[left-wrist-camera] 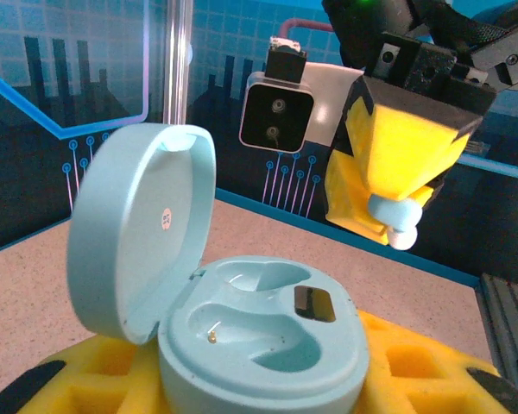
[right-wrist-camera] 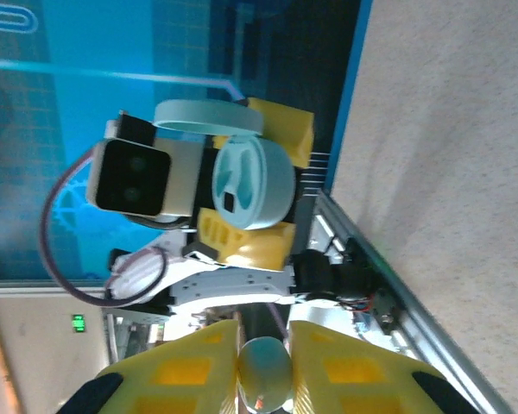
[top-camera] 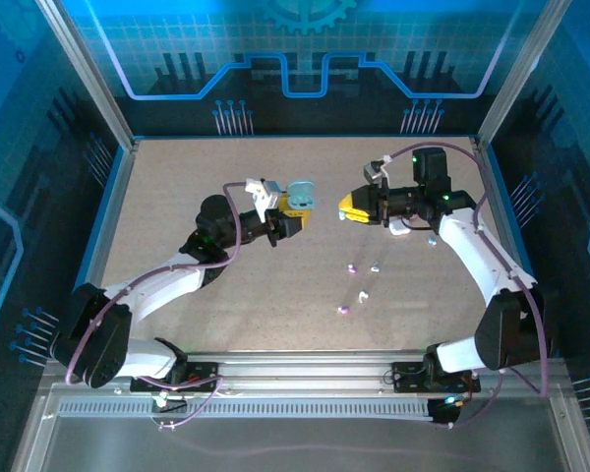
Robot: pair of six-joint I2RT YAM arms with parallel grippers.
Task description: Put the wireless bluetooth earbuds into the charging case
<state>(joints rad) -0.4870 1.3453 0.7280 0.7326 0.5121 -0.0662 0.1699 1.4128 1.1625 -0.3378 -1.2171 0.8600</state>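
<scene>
Seen from above, two robot arms reach over a speckled tan bench (top-camera: 177, 197) and face each other near its middle. The left pincer (top-camera: 293, 208) has yellow foam pads pressed against the sides of a pale blue charging case (top-camera: 301, 193) and holds it up off the bench. The case's round lid (left-wrist-camera: 142, 233) is hinged open and stands upright at the left in the left wrist view. Beside the lid, the base shows two moulded wells facing upward, with a small dark window on the rim between them.

Across a gap from the case, the right pincer (top-camera: 352, 206) points toward it. Its yellow pads are closed on a light-blue earbud (left-wrist-camera: 395, 214), whose white tip pokes out below the foam. In the right wrist view the same earbud sits squeezed between the two yellow pads at the bottom edge, and the open case faces the camera from farther off. The earbud and the case are apart and do not touch.

More earbuds lie loose on the bench, nearer the arm bases than the two pincers. A pinkish earbud (top-camera: 351, 267) and a white earbud (top-camera: 375, 267) sit side by side. A second white earbud (top-camera: 362, 294) lies a little nearer the arm bases. A purple earbud (top-camera: 342, 311) lies nearest the arm bases. A tiny pale blue bit (top-camera: 431, 240) rests beside the right arm; it is too small to say what it is.
</scene>
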